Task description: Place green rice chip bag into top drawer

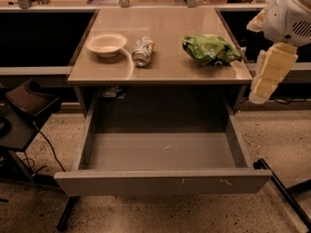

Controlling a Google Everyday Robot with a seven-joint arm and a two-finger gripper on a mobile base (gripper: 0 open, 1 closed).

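Note:
The green rice chip bag (pixel 210 49) lies crumpled on the right part of the desk top (pixel 165 64). The top drawer (pixel 163 181) is pulled fully out below the desk, and nothing lies inside it. My gripper (pixel 265 81) hangs cream-coloured from the white arm joint (pixel 291 13) at the right edge of the desk. It is to the right of the bag, apart from it, and holds nothing that I can see.
A white bowl (pixel 106 43) and a crushed silver can (pixel 142 50) sit on the left half of the desk top. A dark chair (pixel 26 106) with cables stands at the left. A black bar (pixel 284 193) runs across the floor at the lower right.

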